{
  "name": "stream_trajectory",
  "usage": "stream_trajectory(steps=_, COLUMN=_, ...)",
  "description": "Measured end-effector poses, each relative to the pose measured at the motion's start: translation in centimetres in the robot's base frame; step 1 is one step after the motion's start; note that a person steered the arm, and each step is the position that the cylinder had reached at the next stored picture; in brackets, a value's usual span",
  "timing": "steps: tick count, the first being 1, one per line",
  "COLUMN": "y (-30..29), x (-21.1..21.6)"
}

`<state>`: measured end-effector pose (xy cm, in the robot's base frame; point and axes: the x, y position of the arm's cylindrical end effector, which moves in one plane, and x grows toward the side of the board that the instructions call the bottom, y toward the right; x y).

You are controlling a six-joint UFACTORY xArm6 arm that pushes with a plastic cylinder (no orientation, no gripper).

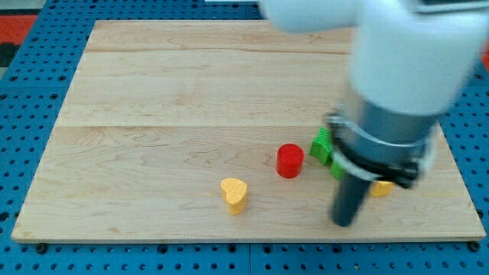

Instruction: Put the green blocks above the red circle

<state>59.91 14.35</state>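
A red circle block (289,160) stands on the wooden board (191,99), right of centre and low in the view. A green block (322,145) sits just to its right and slightly higher; the arm hides part of it, and a second bit of green (337,169) shows below it at the arm's edge. My tip (344,222) is at the bottom right, below the green blocks and right of and below the red circle, touching neither. The rod is blurred.
A yellow heart block (234,194) lies left of and below the red circle. A yellow block (381,188) peeks out right of the rod, mostly hidden. The large white and grey arm body (405,84) covers the view's upper right. A blue pegboard (23,114) surrounds the board.
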Motion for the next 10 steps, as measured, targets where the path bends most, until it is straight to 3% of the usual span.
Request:
stream_trajectory(steps=1, y=8.6, x=-0.3)
stream_trajectory(steps=2, y=10.7, x=-4.0)
stream_trajectory(steps=4, y=0.1, x=-6.4)
stream_trajectory(steps=5, y=-1.3, x=-6.6)
stream_trajectory(steps=6, y=3.4, x=-5.3)
stream_trajectory(steps=7, y=1.3, x=-4.3)
stream_trajectory(steps=8, y=-5.1, x=-4.9)
stream_trajectory(steps=10, y=-5.7, x=-5.4)
